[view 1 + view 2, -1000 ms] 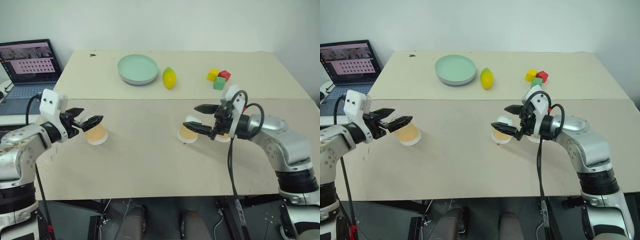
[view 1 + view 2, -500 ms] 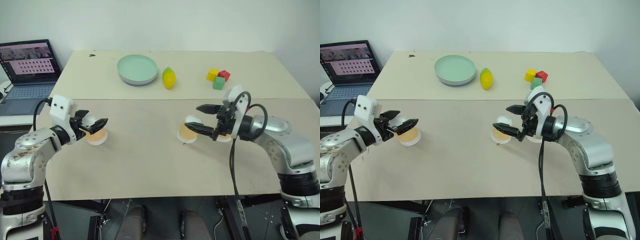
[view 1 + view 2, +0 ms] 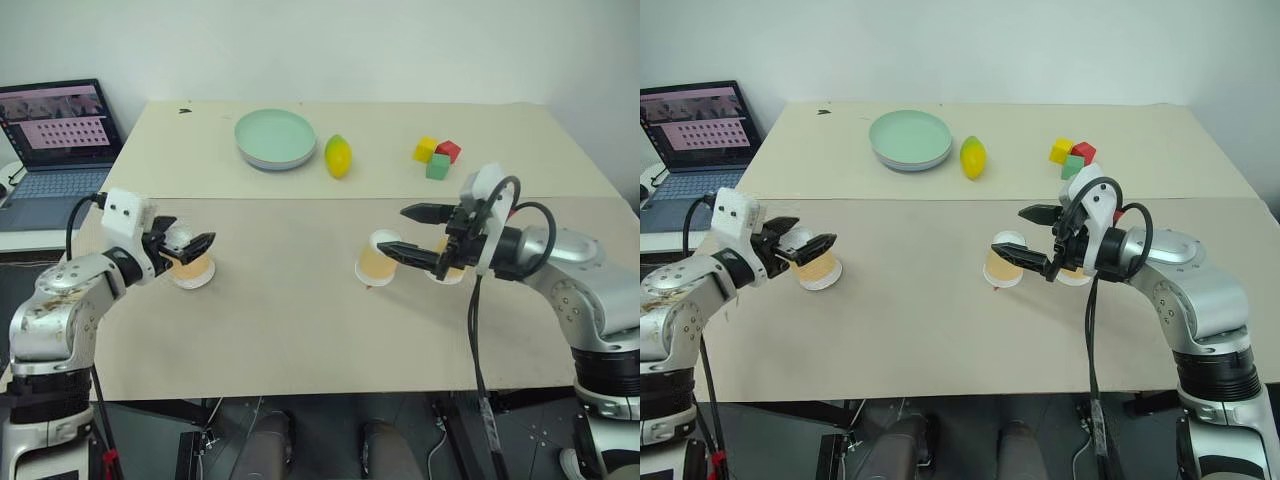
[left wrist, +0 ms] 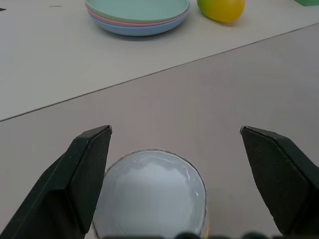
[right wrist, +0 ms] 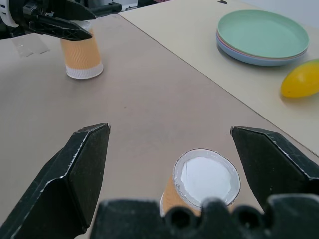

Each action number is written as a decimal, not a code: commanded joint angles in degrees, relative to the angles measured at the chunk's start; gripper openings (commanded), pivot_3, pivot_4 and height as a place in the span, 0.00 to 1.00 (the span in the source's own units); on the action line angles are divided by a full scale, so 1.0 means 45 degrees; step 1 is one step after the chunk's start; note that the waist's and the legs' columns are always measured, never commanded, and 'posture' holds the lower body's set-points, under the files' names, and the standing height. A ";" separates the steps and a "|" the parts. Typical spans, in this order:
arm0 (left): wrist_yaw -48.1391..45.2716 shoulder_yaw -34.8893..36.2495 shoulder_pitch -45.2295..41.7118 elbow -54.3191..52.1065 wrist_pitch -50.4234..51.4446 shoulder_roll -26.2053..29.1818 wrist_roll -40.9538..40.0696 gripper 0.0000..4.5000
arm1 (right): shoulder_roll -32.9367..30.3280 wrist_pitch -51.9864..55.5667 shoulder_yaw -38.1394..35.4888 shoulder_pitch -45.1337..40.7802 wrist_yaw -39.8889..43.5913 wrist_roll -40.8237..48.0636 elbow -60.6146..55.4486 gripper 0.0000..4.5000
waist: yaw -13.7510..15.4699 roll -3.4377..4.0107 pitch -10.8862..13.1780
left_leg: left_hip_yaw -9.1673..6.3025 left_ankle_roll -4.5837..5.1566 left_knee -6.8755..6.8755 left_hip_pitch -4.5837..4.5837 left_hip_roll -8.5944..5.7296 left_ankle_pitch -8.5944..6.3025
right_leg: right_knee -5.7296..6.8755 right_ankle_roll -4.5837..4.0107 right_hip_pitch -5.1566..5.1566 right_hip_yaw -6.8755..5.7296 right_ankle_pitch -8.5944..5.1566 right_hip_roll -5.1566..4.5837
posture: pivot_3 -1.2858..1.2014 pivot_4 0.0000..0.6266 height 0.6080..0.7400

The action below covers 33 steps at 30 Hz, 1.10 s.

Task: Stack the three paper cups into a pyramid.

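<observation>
three paper cups (image 3: pixel 377 261) upside down on the surface (image 3: pixel 300 320), axes vertical, white bases up, left gripper (image 3: pixel 190 247) and right gripper (image 3: pixel 412 232) jaws spread, nothing pinched

Bare table (image 3: pixel 280 300) lies between the left cup (image 3: pixel 190 268) and middle cup (image 3: pixel 376 262).

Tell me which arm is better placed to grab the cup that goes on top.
Probably the left. The left gripper is open around the lone cup; the right gripper hangs open above the middle cup, beside the third cup.
</observation>
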 commanded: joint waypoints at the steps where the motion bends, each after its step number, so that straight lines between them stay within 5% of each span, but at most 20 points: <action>1: 0.0259 0.0459 -0.0592 -0.0715 0.0334 0.0044 -0.0504 0.98 | -0.0037 -0.0148 -0.0214 -0.0192 0.0052 -0.0037 -0.0086 1.00 | -0.0002 0.0000 0.0000 | 0.0000 0.0000 0.0000 -0.0001 -0.0001 0.0000 | -0.0002 0.0000 0.0000 0.0000 0.0000 0.0000 | 0.52 0.24 1.00; 18: 0.0465 0.1292 0.1013 -0.2139 0.1147 0.0730 -0.0997 0.98 | 0.0208 -0.0429 0.0163 -0.0525 0.0498 -0.0492 0.0545 1.00 | -0.0018 0.0000 0.0000 | 0.0011 -0.0001 -0.0004 -0.0001 0.0005 -0.0001 | 0.0000 -0.0003 -0.0010 0.0009 0.0002 0.0001 | 0.52 0.24 1.00; 33: 0.0561 0.0423 0.2037 -0.1654 0.0024 0.0285 -0.0279 0.98 | 0.0218 -0.0344 0.0153 -0.0567 0.0517 -0.0623 0.0418 1.00 | -0.0012 0.0000 0.0000 | 0.0013 -0.0006 -0.0006 -0.0001 0.0007 -0.0004 | -0.0007 -0.0007 -0.0015 0.0013 0.0003 -0.0001 | 0.52 0.24 1.00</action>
